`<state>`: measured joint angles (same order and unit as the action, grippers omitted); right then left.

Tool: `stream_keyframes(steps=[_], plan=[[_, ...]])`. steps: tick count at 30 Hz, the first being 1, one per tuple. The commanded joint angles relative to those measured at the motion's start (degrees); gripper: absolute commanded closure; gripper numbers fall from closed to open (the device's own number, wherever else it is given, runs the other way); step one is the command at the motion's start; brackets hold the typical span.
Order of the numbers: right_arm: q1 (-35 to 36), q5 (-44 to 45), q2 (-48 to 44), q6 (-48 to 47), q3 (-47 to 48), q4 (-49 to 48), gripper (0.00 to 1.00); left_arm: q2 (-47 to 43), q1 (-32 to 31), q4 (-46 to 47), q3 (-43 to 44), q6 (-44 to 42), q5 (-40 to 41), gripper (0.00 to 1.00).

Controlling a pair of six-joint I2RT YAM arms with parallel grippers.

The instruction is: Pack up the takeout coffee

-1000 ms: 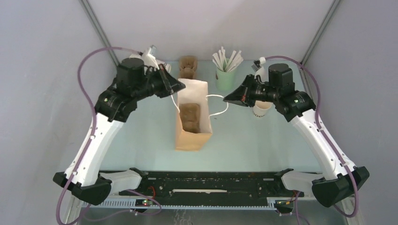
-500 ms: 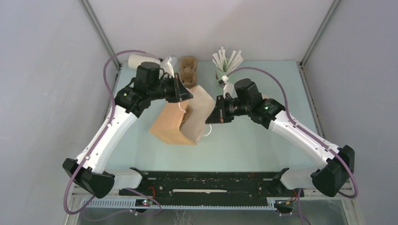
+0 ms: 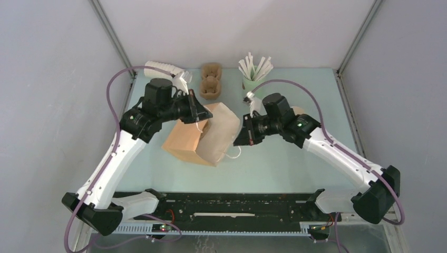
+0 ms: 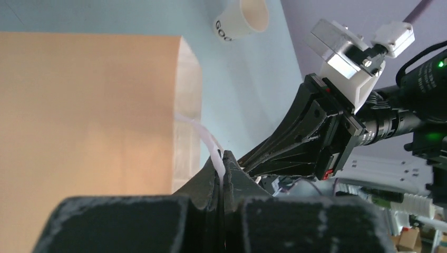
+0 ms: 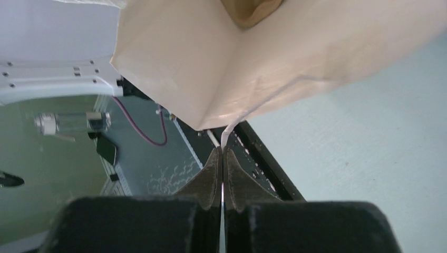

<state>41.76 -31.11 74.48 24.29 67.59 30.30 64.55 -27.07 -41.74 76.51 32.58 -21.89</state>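
A brown paper bag point(image 3: 203, 138) hangs tilted between my two arms, its mouth turned toward the right. My left gripper point(image 3: 198, 116) is shut on one white handle point(image 4: 203, 134) at the bag's upper edge, the strap pinched between the fingertips point(image 4: 222, 158). My right gripper point(image 3: 237, 141) is shut on the other white handle point(image 5: 248, 113), just below the bag's mouth point(image 5: 263, 52). The takeout coffee, a cream-white paper cup with dark lettering point(image 4: 240, 21), stands on the table beyond the bag. In the top view my right arm covers most of it.
A stack of nested white cups point(image 3: 161, 67) lies at the back left. A brown pulp cup carrier point(image 3: 211, 87) and a pale green cup of white sticks point(image 3: 253, 79) stand at the back. A black rail point(image 3: 232, 203) runs along the near edge.
The bag stood upright on the table a second ago. Both arms, holding its handles, have tipped it over to the right and brought it slightly nearer.
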Motion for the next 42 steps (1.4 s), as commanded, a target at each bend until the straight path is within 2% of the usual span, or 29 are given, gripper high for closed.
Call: stream_keyframes(steps=[1, 6, 10, 12, 14, 16, 18, 21, 24, 26, 28, 32, 35, 38, 42], plan=[[-5.3, -0.5, -6.1, 0.0, 6.5, 2.2, 1.0, 2.4, 0.2, 1.0, 9.6, 4.9, 1.8, 1.0], [-9.3, -3.6, -6.9, 3.8, 16.9, 7.6, 1.0, 3.8, 0.3, 1.8, 15.8, 8.2, 2.2, 1.0], [-11.4, -5.5, -4.2, 7.0, 31.0, 17.6, 1.0, 4.7, 0.6, 0.6, 19.2, 12.7, 2.5, 1.0], [-13.3, -9.0, -3.3, 10.4, 36.8, 18.7, 1.0, 4.8, 0.8, 0.1, 19.6, 16.2, 2.5, 1.0], [-14.6, -11.2, -3.6, 15.0, 38.8, 16.7, 1.0, 4.4, 0.9, -0.4, 19.3, 18.6, 2.2, 1.0], [-14.9, -10.8, -4.4, 18.0, 38.0, 14.6, 1.0, 3.3, 1.0, -2.6, 17.6, 21.0, 4.9, 1.0], [-15.8, -10.5, -5.3, 20.2, 32.9, 12.2, 1.0, 1.5, 1.1, -2.0, 11.7, 24.3, 5.8, 1.0], [-19.0, -11.4, -7.3, 23.2, 18.6, 6.6, 1.0, -1.0, 1.6, 6.0, -1.0, 29.1, 4.6, 1.0], [-22.4, -7.9, -8.2, 19.0, 8.5, 8.6, 1.0, 0.0, 2.1, 12.9, -8.3, 29.0, 4.2, 1.0], [-24.2, -5.8, -7.6, 14.8, 5.6, 10.9, 1.0, 3.2, 2.4, 12.6, -7.2, 27.7, 2.7, 1.0], [-26.3, -7.7, -6.5, 13.5, 7.5, 12.4, 1.0, 4.8, 2.3, 12.7, -3.0, 25.9, 0.4, 1.0], [-25.7, -8.6, -3.9, 14.5, 21.0, 17.4, 1.0, 5.7, 2.3, 4.9, 11.2, 21.7, 1.7, 1.0], [-23.3, -9.1, -2.3, 17.5, 29.7, 18.5, 1.0, 4.5, 2.3, 2.8, 16.4, 22.5, 1.2, 1.0], [-21.9, -9.9, -3.0, 21.2, 29.9, 15.0, 1.0, 2.1, 2.4, 2.5, 15.2, 23.3, 2.3, 1.0], [-22.5, -9.6, -5.6, 23.4, 16.5, 6.6, 1.0, -1.5, 4.1, 3.2, 3.3, 23.2, 4.1, 1.0]])
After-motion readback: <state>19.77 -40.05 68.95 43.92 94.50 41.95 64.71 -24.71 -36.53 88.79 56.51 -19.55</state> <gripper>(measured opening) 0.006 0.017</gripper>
